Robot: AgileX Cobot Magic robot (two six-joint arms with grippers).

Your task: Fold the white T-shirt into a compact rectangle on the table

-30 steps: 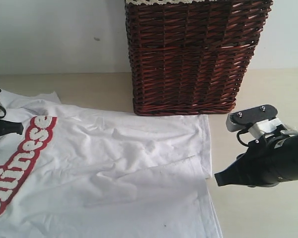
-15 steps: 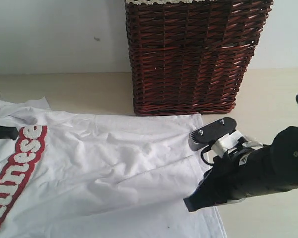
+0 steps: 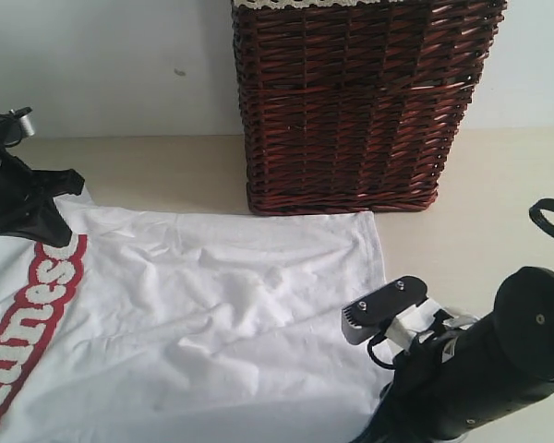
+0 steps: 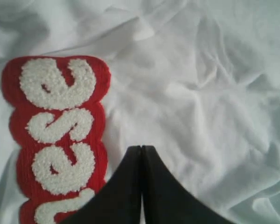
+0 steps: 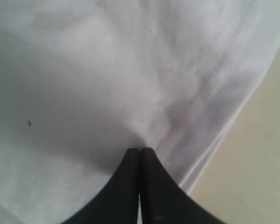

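Note:
The white T-shirt point(image 3: 212, 314) lies spread and wrinkled on the table point(image 3: 166, 171), its red-outlined fuzzy lettering point(image 3: 28, 314) at the left. My left gripper point(image 3: 55, 235) points down at the shirt's far left just above the lettering. Its jaws are shut with no cloth between them point(image 4: 141, 148), beside the lettering point(image 4: 60, 135). My right gripper point(image 3: 374, 429) is low at the shirt's near right edge. It is shut point(image 5: 140, 150), tips on the cloth just inside the hem point(image 5: 214, 135), where creases run toward them. The orange neck tag is out of view.
A tall dark brown wicker basket point(image 3: 360, 101) stands at the back, right behind the shirt's far edge. Bare table point(image 3: 480, 203) lies right of the shirt, and a pale wall point(image 3: 102, 65) runs behind. The right arm's black body point(image 3: 480, 360) fills the lower right corner.
The right arm swung in from the bare table, down and left onto the shirt's right edge. The diagonal fold there has flattened. The left gripper rose and moved back and to the right.

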